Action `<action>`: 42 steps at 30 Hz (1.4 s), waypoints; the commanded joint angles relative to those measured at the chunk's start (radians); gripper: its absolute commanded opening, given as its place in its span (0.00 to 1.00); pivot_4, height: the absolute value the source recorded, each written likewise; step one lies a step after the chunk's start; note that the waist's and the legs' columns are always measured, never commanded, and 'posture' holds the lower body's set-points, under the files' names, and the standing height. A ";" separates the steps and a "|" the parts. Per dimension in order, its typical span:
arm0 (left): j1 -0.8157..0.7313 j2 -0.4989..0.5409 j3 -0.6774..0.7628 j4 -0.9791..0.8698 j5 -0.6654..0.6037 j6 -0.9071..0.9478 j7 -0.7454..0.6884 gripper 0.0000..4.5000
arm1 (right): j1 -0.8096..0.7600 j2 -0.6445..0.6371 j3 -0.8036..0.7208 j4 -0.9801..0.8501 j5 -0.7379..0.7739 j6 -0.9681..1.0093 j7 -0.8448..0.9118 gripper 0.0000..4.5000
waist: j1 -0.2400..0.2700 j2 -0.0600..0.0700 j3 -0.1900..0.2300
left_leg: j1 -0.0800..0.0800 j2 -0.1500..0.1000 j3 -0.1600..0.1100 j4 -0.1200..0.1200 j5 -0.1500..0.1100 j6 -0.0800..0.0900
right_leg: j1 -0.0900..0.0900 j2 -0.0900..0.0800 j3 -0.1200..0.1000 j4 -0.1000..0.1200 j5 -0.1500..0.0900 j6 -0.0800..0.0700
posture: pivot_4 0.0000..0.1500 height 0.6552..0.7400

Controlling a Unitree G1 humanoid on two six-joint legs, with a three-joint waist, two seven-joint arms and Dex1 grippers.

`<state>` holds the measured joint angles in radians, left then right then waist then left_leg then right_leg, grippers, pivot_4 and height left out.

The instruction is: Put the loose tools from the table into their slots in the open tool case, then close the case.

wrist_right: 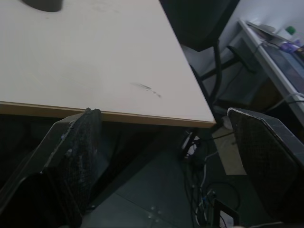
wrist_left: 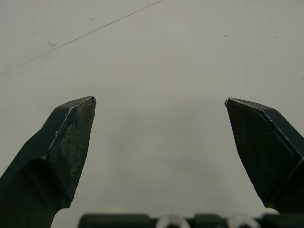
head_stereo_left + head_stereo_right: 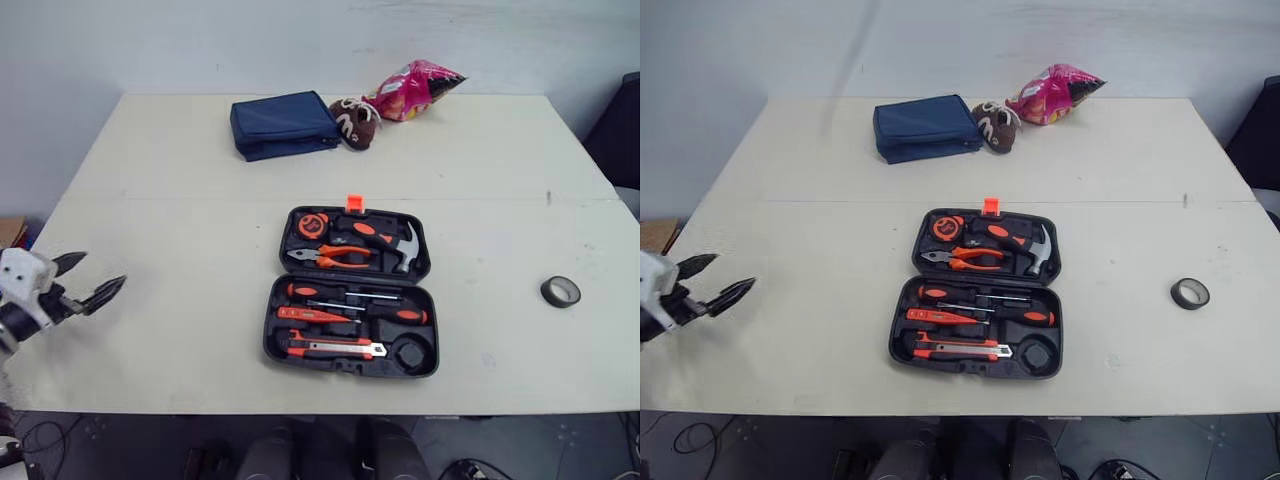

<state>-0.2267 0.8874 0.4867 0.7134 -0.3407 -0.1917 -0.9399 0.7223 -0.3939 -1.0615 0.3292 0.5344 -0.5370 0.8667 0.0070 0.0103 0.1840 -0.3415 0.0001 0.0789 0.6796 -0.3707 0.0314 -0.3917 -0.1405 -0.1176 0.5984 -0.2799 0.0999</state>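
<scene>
Left end effector (image 3: 103, 270), spread, is hovering at near-left edge of table (image 3: 180, 200); right end effector (image 1: 161, 111), spread, is hanging beyond its edge. Tape roll (image 3: 561, 291) is lying well right of open tool case (image 3: 350, 292); glancing pinch risks skidding it floorward.

Two head cameras look forward and down from the near side of a white table (image 3: 180, 170), taking in its whole top. Both share the open tool case (image 3: 350, 295) at centre. The left wrist camera looks along the left gripper (image 2: 160, 100), close above bare tabletop. The right wrist camera looks past the right gripper (image 1: 161, 111), over the table's corner toward the floor (image 1: 156, 190).
</scene>
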 commanded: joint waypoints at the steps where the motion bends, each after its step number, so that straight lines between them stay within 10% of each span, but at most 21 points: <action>1: -0.013 0.018 0.025 -0.027 -0.026 -0.024 -0.013 0.99 | 0.025 -0.017 -0.007 0.003 0.009 -0.033 -0.013 1.00 | 0.003 0.000 0.000 | 0.000 0.000 0.000 0.000 0.000 0.000 | 0.000 0.000 0.000 0.000 0.000 0.000 | 1.00 1.00; 14: -0.059 -0.119 -0.186 -0.609 -0.219 0.372 -0.125 0.99 | -0.050 -0.380 0.129 -0.341 0.027 0.547 -0.109 1.00 | -0.006 0.003 0.001 | 0.002 0.003 0.005 -0.002 0.002 0.002 | -0.002 0.004 0.003 0.003 -0.001 -0.002 | 1.00 1.00; 24: -0.196 -0.161 -0.387 -0.970 -0.347 0.627 -0.174 0.99 | -0.187 -0.684 0.252 -0.336 0.089 0.940 0.154 1.00 | 0.015 0.001 0.002 | 0.002 0.004 0.010 0.000 0.002 0.004 | -0.002 0.009 0.008 0.002 -0.001 -0.001 | 1.00 1.00; 42: -0.245 -0.319 -0.525 -1.125 -0.379 0.708 -0.104 0.99 | -0.777 -0.775 0.753 0.056 -0.210 0.847 0.260 1.00 | 0.018 -0.001 0.003 | 0.001 0.002 0.012 0.005 0.005 0.007 | -0.002 0.011 0.010 0.001 0.001 0.003 | 1.00 1.00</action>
<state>-0.4668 0.5648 -0.0484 -0.3780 -0.7198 0.5230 -1.0547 -0.0303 -1.1640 -0.3147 0.3600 0.3471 0.3367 1.1079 0.0248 0.0090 0.1872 -0.3411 0.0017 0.0910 0.6841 -0.3659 0.0385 -0.3937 -0.1294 -0.1082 0.5991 -0.2786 0.1026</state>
